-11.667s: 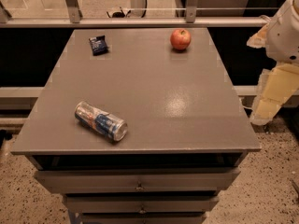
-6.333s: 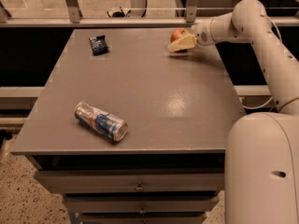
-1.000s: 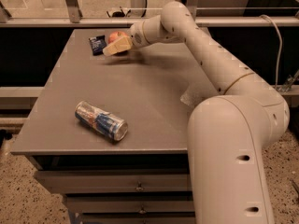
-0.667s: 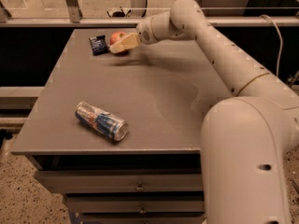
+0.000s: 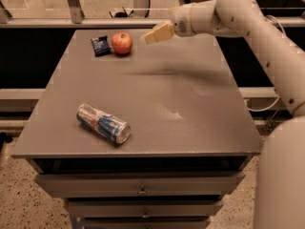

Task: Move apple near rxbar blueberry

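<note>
Left front of the table (image 5: 190,109): drink can (image 5: 103,123) lying on its side, silver and blue. Long axis runs diagonal, back-left to front-right, with the silver end face toward the front-right. It is well apart from everything else.

Back-left corner: rxbar blueberry (image 5: 100,45), a small dark blue wrapper with pale print, lying flat. Long axis looks roughly front-to-back with a slight skew; it is too small to call closer.

Just right of it: apple (image 5: 122,43), round and red with a lighter patch on the upper face. It sits upright on the table top, dimple side up as far as I can see. It is round, so no long axis to speak of. Apple and wrapper sit side by side near the back edge, with at most a thin gap between them; I can't tell if they touch.

Right of the apple: gripper (image 5: 157,33), a cream-coloured wedge raised off the table and pointing left and slightly down toward the apple. It is clear of the apple and touches neither it nor the wrapper. Whether it is spread or closed up, I can't tell. A soft shadow falls on the table below it.

Far right: white arm (image 5: 248,13) reaches in from the right edge over the back of the table. Drawers (image 5: 142,191) sit under the front edge.
</note>
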